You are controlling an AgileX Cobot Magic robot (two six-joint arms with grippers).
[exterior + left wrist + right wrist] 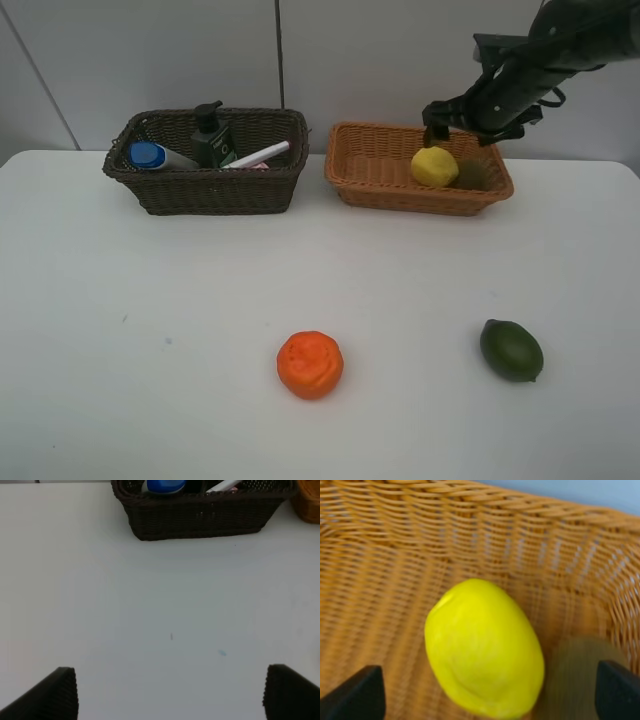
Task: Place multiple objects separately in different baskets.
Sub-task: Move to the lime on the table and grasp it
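R gripper (437, 138) wide, lemon (434, 166) in tan basket (380, 190) — kiwi (471, 173) beside

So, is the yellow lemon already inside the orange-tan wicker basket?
Inside. The yellow lemon lies within the walls of the orange-tan wicker basket; the right gripper is open, not touching it.
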